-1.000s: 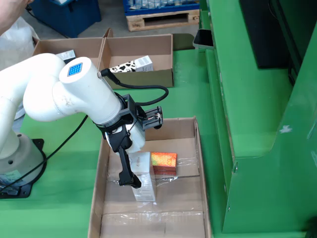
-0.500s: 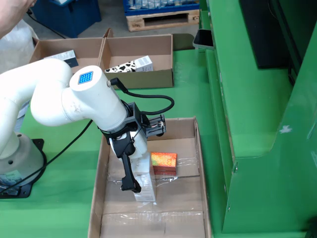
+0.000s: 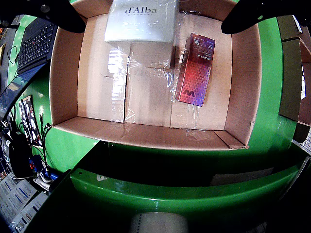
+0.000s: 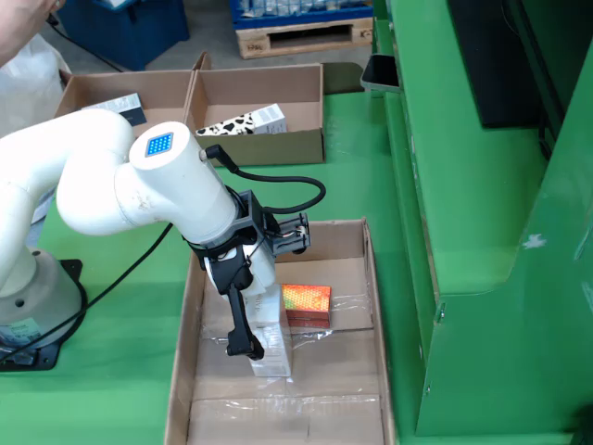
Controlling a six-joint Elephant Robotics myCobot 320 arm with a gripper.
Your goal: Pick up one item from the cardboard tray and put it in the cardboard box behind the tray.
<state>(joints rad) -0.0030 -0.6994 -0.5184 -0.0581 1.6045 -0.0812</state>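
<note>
So the black two-finger gripper (image 4: 252, 345) sits low in the shallow cardboard tray (image 4: 352, 371), jaws spread and holding nothing yet. The white rectangular d'Alba carton (image 3: 142, 20) stands upright on the tray floor right between the fingers, long axis pointing up from the tray in the fixed view. Looks lined up to me, closing across its narrow width should do it.
</note>
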